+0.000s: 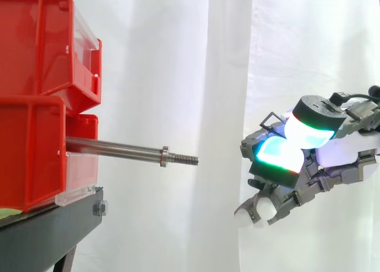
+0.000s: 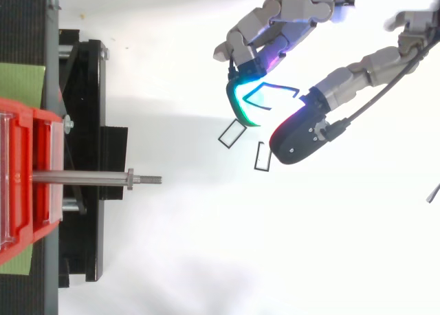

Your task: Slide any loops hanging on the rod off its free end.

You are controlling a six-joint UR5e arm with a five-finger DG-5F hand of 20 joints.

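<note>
White curtain (image 1: 178, 76) hangs in soft folds behind the work. At the left, two glossy red plastic bins (image 1: 35, 46) sit stacked on a matte black stand (image 2: 82, 122), each bin fronted by a clear plastic lip.

From the open front of the lower bin a smooth, straight steel rod (image 1: 113, 146) juts out level. A narrow round collar (image 1: 164, 155) rings it near the end. Past the collar it narrows to a threaded tip (image 1: 185, 160), which points toward the hand.

The hand (image 1: 338, 165), built of grey jointed links, is well apart from that free end and roughly level with it. Its fingers are curled inward. Two thick rounded fingertips (image 1: 276, 154), glowing cyan and green, are pressed close together.

They pinch thin dark wire loops (image 2: 262, 157), each bent into a small, flat rectangular outline. One loop (image 1: 271, 119) pokes up and out from between the pads in the side view. From above, two more rectangles stick out of the grasp toward the rod, and a wider one spans between the cyan pad and a dark, red-edged one.
</note>
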